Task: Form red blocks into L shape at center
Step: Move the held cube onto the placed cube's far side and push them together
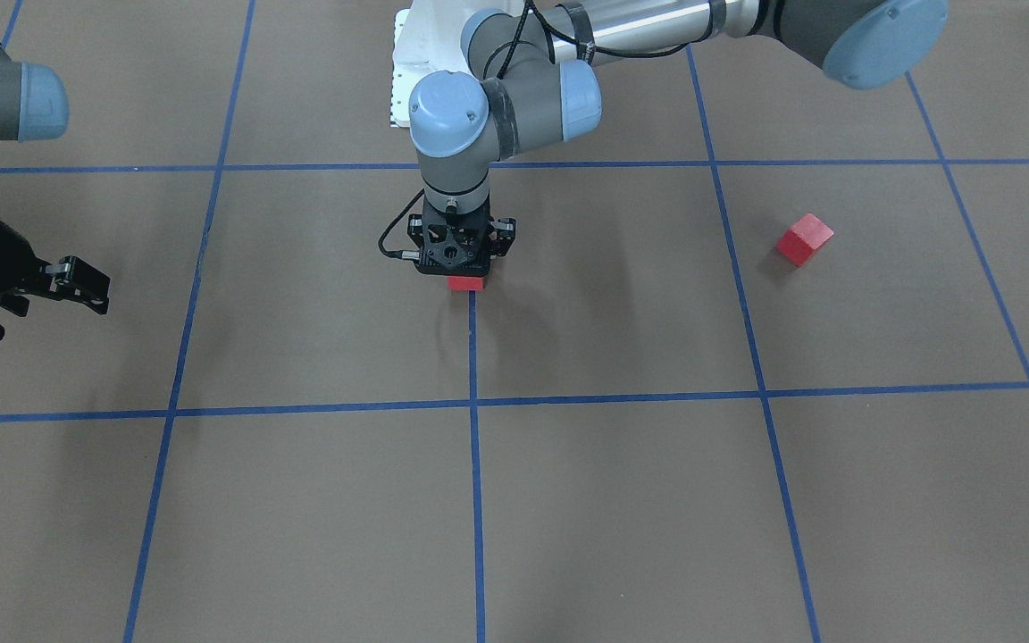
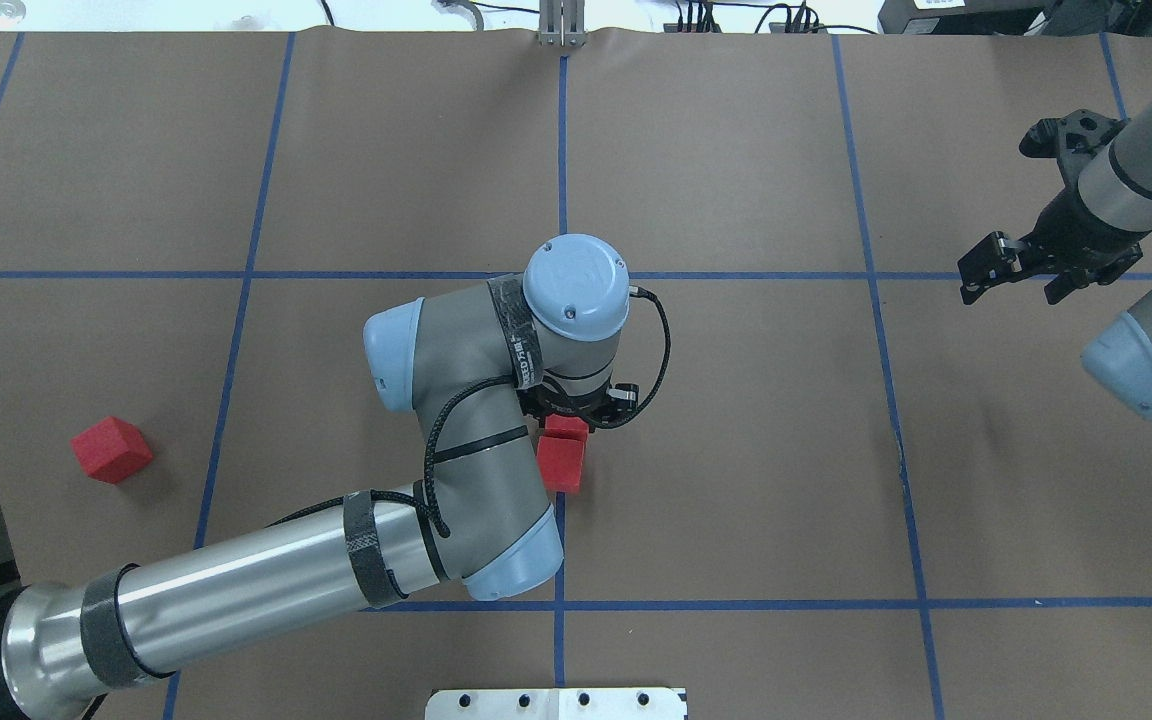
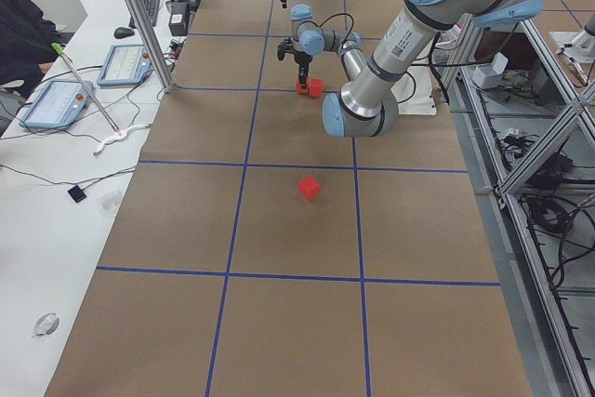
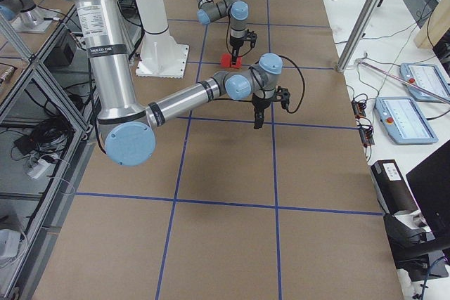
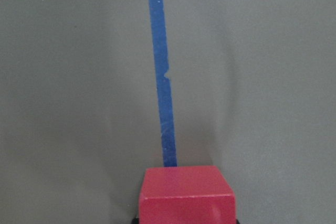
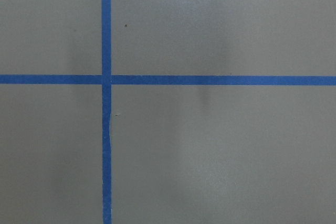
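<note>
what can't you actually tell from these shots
1. Fingers of the left gripper: hidden by its own wrist in the overhead view; closed on a red cube, how firmly, cannot tell.
2. The two small matte red cubes at the centre: the arm partly covers one in the overhead view; touching or not, unclear.
3. Left wrist view: the near red cube is cut off by the bottom edge.

This is a robotics lab. Two industrial robot arms [image 2: 236, 580] stand on a white base plate [image 2: 556, 703] at a long table covered in brown paper [image 2: 736, 450] and marked off with a blue tape grid [image 2: 876, 350]. Aluminium frame posts [image 3: 139, 16] edge the table. On the white bench beside it lie teach pendants [image 3: 56, 104], a keyboard [image 3: 149, 2] and loose cables [image 3: 548, 220].
</note>
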{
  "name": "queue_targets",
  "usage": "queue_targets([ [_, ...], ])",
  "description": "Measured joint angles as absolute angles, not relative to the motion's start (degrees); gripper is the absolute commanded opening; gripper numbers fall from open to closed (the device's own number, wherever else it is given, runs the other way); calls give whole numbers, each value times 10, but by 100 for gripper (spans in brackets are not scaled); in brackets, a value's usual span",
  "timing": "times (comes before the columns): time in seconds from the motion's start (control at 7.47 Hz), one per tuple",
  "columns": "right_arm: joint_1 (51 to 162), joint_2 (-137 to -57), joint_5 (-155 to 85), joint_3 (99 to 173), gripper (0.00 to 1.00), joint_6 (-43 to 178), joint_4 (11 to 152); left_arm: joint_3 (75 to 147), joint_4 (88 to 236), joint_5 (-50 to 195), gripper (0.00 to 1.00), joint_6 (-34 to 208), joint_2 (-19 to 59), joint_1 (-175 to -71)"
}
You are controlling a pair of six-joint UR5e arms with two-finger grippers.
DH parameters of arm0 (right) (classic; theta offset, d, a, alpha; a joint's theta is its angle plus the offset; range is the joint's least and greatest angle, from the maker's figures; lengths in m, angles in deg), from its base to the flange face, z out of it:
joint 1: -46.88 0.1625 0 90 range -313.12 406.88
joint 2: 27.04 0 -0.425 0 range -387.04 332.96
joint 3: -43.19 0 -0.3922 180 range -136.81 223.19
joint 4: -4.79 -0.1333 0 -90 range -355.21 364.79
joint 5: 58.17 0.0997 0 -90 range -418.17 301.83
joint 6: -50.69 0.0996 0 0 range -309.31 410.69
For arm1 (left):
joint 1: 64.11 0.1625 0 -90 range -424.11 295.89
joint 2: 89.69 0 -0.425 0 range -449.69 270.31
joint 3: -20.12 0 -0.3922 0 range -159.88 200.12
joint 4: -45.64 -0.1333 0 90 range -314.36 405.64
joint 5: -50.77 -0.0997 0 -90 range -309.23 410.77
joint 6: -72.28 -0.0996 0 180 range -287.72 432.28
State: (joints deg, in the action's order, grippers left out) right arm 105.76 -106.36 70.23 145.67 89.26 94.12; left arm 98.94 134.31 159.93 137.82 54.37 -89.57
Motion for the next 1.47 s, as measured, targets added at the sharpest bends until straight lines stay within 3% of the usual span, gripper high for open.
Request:
queue_targets([
  [1.47,1059,-1065,702,1462,100,892,942,998,1343,1599,0,1399,531,-892],
])
